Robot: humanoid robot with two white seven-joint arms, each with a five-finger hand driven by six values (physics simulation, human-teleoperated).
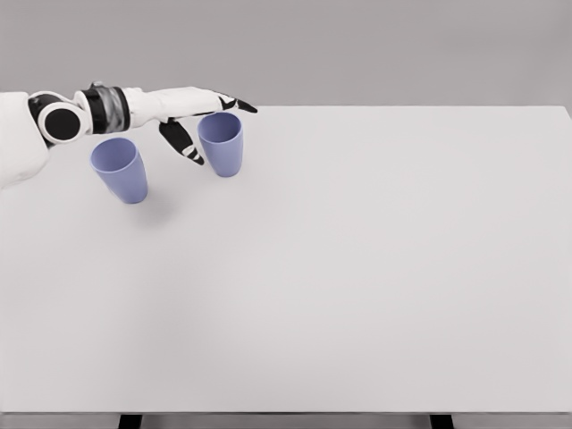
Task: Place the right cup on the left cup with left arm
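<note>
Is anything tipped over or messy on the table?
No, nothing stands out. Both blue cups stand upright on the white table, apart from each other: the left cup and the right cup. Nothing is spilled. The left hand reaches over by the right cup, fingers open, not gripping yet.

One arm shows, entering from the picture's left edge. Its forearm [18, 134] is a smooth, rounded white shell. At the wrist sits a round joint [61, 123] with a black disc at its centre, ringed in white, and just past it a grey, metallic-looking band [109, 107] edged in black. The left hand [183, 112] has a white back and white finger segments. Its fingers [183, 143] carry black sections at the joints and black tips, the thumb mostly black with white stripes near its end.
</note>
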